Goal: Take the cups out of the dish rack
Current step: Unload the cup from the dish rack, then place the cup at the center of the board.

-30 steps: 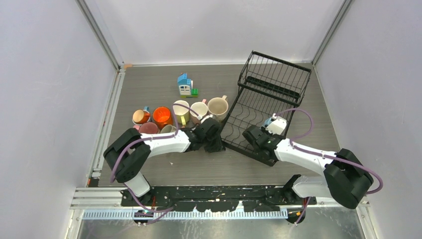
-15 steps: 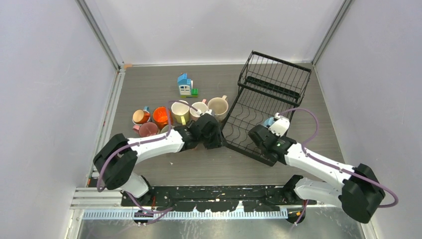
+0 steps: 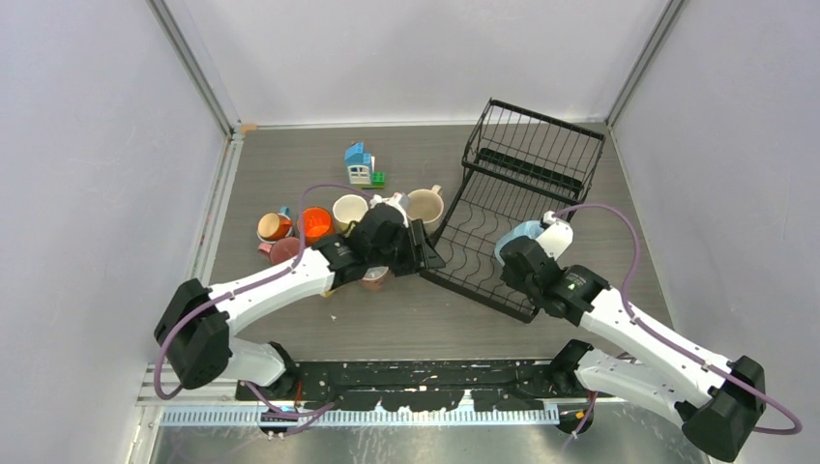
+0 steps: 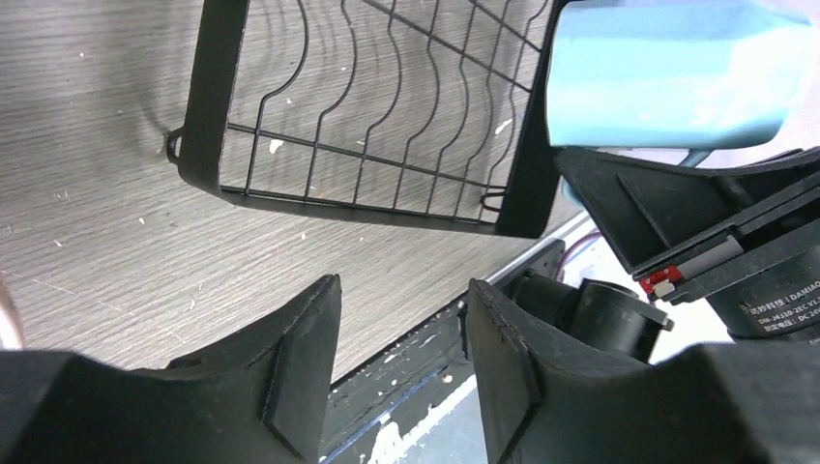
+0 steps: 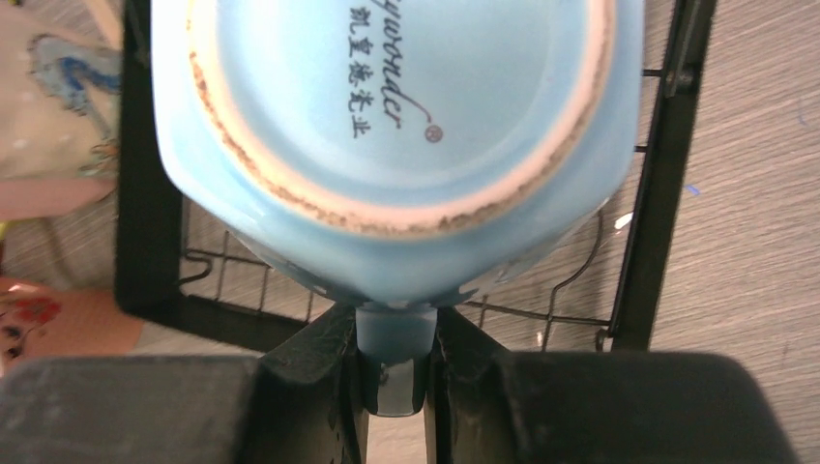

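Observation:
My right gripper is shut on the handle of a light blue cup and holds it above the front right of the black wire dish rack. In the right wrist view the cup's base faces the camera and its handle sits pinched between the fingers. My left gripper is open and empty at the rack's front left corner. The left wrist view shows the rack's base and the blue cup beyond my open gripper. No other cup shows in the rack.
Several cups stand on the table left of the rack: orange, cream, white, beige, dark red, and a pink one under my left arm. A toy block house stands behind them.
My right gripper has lifted the blue cup up off the rack's base. My left arm has risen and opened its gripper, and the pink cup now shows on the table beneath it.

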{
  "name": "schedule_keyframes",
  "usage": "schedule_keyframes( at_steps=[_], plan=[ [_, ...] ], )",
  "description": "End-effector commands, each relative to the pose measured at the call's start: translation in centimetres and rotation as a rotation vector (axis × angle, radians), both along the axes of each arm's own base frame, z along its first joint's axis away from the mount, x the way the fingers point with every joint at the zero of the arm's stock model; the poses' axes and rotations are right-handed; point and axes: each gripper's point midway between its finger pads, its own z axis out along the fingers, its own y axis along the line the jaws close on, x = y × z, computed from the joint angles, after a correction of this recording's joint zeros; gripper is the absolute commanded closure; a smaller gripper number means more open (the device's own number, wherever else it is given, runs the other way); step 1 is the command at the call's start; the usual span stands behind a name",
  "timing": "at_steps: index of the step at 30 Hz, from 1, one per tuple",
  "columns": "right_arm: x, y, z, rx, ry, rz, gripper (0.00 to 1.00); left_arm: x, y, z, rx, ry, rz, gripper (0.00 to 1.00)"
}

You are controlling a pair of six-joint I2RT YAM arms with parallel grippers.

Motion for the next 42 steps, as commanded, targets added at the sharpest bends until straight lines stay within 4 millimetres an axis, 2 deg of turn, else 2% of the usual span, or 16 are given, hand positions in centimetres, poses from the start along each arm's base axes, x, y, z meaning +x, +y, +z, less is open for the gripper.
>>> schedule_keyframes(
  at_steps=[1, 6, 12, 18, 23, 30, 42],
  plan=[
    [1.1, 2.5, 6.0, 0.117, -0.11, 0.089, 0.99, 0.5, -0.1, 4.7, -0.112, -0.046, -0.03, 0.46],
    [0.8, 5.4, 8.5, 0.219, -0.112, 0.206, 0.99, 1.6, 0.7, 7.7, -0.202, -0.063, -0.021, 0.4],
    [1.1, 7.9, 11.7, 0.302, -0.131, 0.287, 0.99, 3.0, 1.1, 10.8, -0.334, -0.049, -0.028, 0.29],
    [1.5, 11.4, 14.6, 0.454, -0.159, 0.362, 0.99, 3.9, 1.1, 13.8, -0.47, -0.045, -0.034, 0.24],
    [2.0, 12.2, 17.0, 0.505, -0.211, 0.378, 0.99, 4.3, 1.3, 15.6, -0.569, -0.03, -0.032, 0.2],
    [2.2, 13.1, 19.6, 0.563, -0.26, 0.405, 0.99, 4.5, 1.0, 16.6, -0.665, -0.002, -0.042, 0.17],
    [2.4, 16.0, 22.2, 0.7, -0.314, 0.491, 0.99, 4.9, 0.6, 19.9, -0.867, 0.046, -0.059, 0.18]
  ],
)
